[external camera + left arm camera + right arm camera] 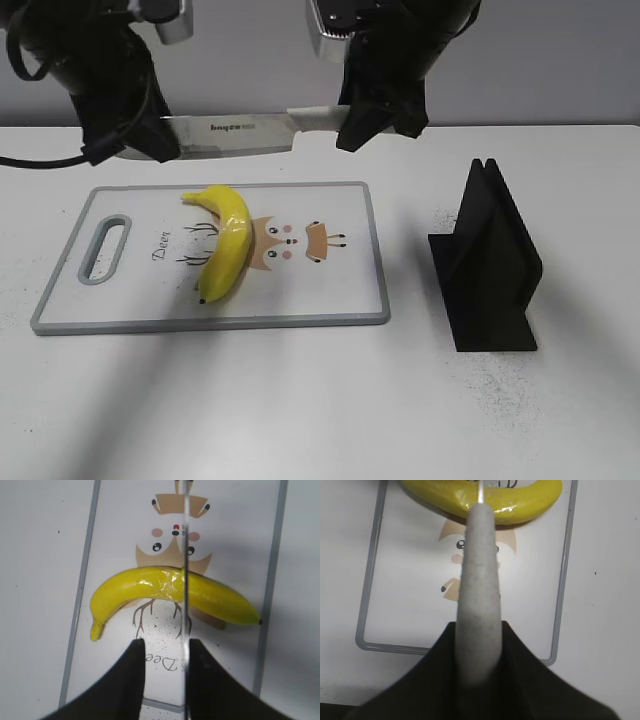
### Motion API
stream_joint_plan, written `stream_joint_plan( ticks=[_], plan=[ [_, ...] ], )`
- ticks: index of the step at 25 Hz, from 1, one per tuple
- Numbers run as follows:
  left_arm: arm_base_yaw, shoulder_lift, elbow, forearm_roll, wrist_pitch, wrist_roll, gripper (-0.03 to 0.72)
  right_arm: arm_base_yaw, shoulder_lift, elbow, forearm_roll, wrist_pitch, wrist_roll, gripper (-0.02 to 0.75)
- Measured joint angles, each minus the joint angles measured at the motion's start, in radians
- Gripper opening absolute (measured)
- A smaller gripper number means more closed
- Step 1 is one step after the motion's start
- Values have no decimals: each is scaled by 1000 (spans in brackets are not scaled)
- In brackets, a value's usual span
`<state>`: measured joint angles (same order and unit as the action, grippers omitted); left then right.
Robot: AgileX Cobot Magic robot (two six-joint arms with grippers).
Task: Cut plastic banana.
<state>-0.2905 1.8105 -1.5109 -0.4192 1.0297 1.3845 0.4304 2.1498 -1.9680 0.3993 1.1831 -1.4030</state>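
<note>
Yellow banana (226, 243) lies on the board (120, 300), below both grippers. The right gripper (378, 118) clamps the knife (240, 134) by its white handle (477, 600); the left gripper (164, 652) is closing its narrow fingers around the blade near the tip. A black stand (487, 262) sits right of the right fingers.

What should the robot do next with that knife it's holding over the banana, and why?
Probably lower the knife straight down. The right fingers grip it by the handle, the left are still closing near the blade's tip, and it hangs level above the cutting board. From the left wrist view the blade edge lines up over the plastic banana's middle, not yet touching.
</note>
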Motion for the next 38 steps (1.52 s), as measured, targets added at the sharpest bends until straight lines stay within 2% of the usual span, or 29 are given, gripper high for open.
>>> stream_joint_plan(
  ticks=[5, 9, 21, 31, 38],
  plan=[
    [0, 10, 0, 3, -33, 1, 49, 0, 2, -1, -1, -24, 1, 156],
    [0, 11, 0, 8, -38, 1, -19, 0, 17, -2, 0, -36, 2, 156],
    [0, 59, 0, 5, -72, 4, -25, 0, 23, -2, -8, -39, 9, 156],
    [-7, 363, -7, -19, -215, 24, -21, -8, 248, -12, -47, -69, 51, 156],
    [-10, 371, -18, -15, -218, 27, -21, -9, 263, -25, -53, -58, 51, 157]
  ],
)
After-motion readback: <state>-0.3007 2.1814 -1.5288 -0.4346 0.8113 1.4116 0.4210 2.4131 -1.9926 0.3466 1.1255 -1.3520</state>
